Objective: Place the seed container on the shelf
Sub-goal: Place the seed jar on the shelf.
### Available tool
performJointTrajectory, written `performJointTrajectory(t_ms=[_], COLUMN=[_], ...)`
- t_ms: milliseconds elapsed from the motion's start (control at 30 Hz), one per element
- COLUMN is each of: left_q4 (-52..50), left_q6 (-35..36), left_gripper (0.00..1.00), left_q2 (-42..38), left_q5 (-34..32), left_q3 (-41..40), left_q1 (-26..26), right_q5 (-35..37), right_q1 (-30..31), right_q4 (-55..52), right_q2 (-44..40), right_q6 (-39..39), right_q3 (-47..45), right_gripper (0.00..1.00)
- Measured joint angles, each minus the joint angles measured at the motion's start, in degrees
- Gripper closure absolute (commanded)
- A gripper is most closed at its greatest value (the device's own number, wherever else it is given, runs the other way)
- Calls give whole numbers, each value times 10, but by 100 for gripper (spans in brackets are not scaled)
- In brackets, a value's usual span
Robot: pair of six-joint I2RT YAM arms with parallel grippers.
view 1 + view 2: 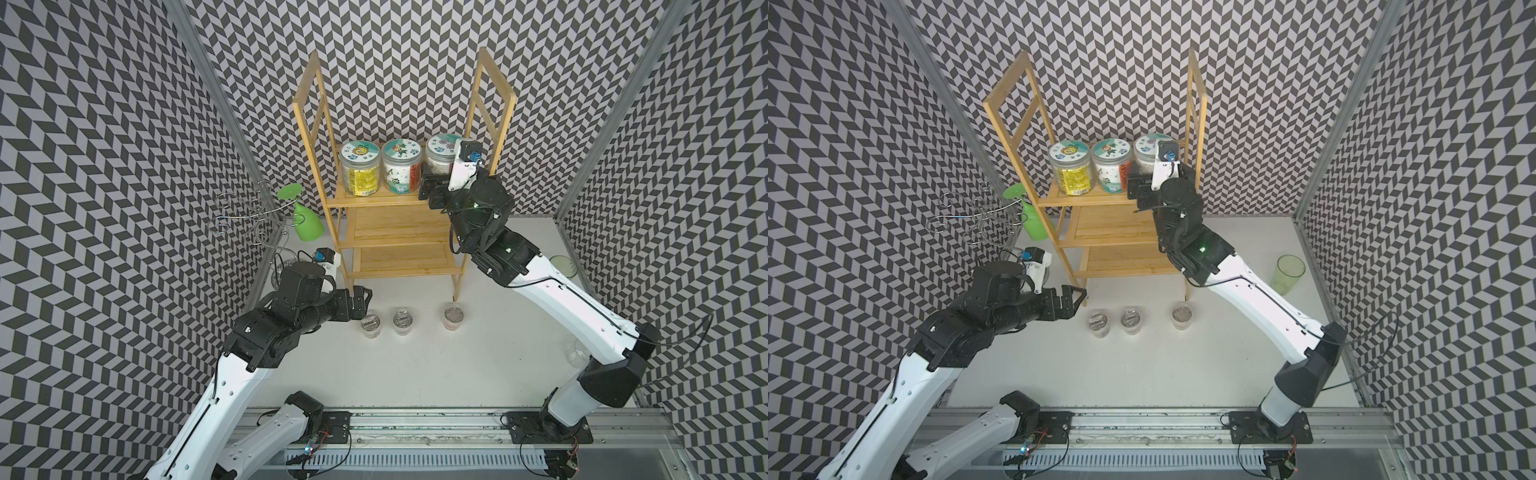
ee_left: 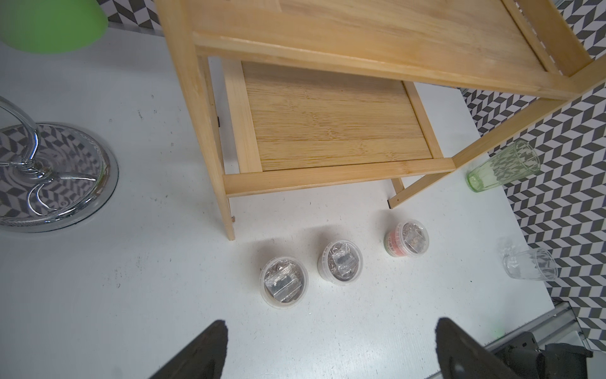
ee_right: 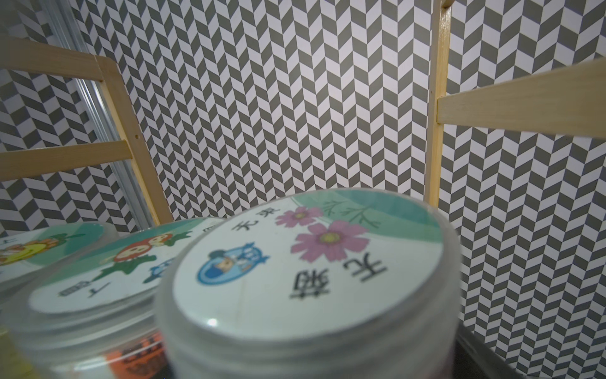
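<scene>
Chrome wire loops of a silver stand [image 1: 245, 216] rise at the far left, with a green plastic stemmed cup [image 1: 309, 226] upside down just beside them. Next along, the left gripper [image 1: 362, 303] hangs well above the white table [image 1: 415, 374]. Its fingers are spread wide with nothing between them, near three small clear tubs [image 2: 340, 265].

Then comes the tall bamboo shelf [image 1: 395, 199]. On its top tier stand a clear jar with a yellow label [image 1: 360, 170] and a clear jar with a white and teal label [image 1: 401, 168]. Rightmost is the seed container [image 1: 442, 147], a clear plastic screw-top jar with pink flowers on its lid, just beside its neighbour.

The right gripper [image 1: 430, 185] sits at its body; whether the fingers press or stand off I cannot tell. The jar looks light and stiff, its smooth round wall likely slippery. I would grip across the body beneath the lid, never by the lid. Far right stands a green ribbed tumbler [image 1: 1287, 274].
</scene>
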Motion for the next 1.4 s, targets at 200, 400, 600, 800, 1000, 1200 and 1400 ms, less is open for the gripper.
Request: performJointTrajectory(t_ms=[200,400,600,800,1000,1200,1400], left_q4=[0,0,0,0,0,0,0], left_q6=[0,0,1,0,1,1,1], left_gripper=[1,0,1,0,0,0,0], left_q2=[0,0,0,0,0,-2,-4], left_q5=[2,3,3,4,4,4,4], left_q3=[0,0,0,0,0,0,0], left_q1=[0,0,0,0,0,0,0], right_q5=[2,2,10,28,38,46,52], right_q1=[0,2,7,16,21,25,31], right_q4=[-1,-9,-9,-8,-9,-10,-9], right_q2=[0,0,0,0,-1,-7,-19], right_q6=[0,0,-5,-9,-10,-10,-11], right_q3=[1,5,7,12,13,12,12], right_gripper=[2,2,2,1,1,0,0])
